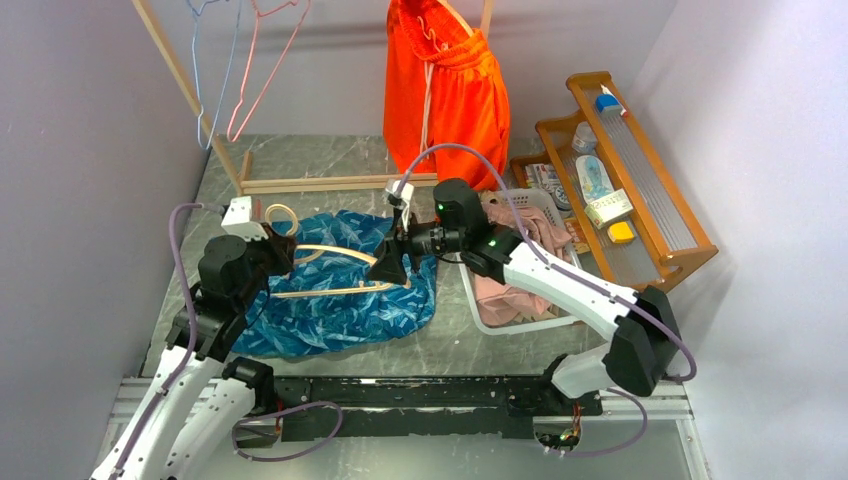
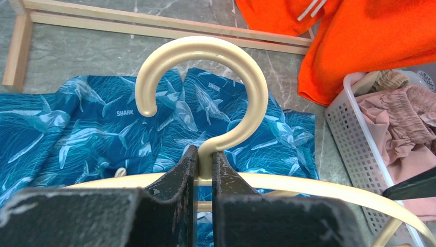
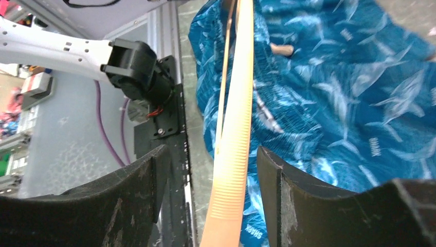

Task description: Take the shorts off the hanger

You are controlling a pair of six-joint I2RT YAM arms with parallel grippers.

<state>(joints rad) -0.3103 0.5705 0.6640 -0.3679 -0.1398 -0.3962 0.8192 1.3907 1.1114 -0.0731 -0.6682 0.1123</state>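
Cream plastic hanger (image 1: 335, 249) sits over the blue shark-print shorts (image 1: 330, 300), which lie spread on the desk (image 1: 470, 350). The left gripper (image 2: 204, 157) is clamped on the hanger's neck below the hook. The right gripper (image 3: 212, 152) stands open astride one hanger arm. Behind the hanger, orange shorts (image 1: 445, 90) hang from a wooden rack (image 1: 330, 183). Right of the hanger, a white basket (image 1: 500, 322) holds pink shorts (image 1: 505, 293).

The left arm (image 1: 205, 330) rose bent at the elbow, the left end effector (image 2: 204, 159) clamped shut on the hanger (image 2: 205, 51) neck. The right arm (image 1: 560, 285) stretched leftward, the right end effector (image 3: 210, 154) with its jaws spread apart, gripping nothing.
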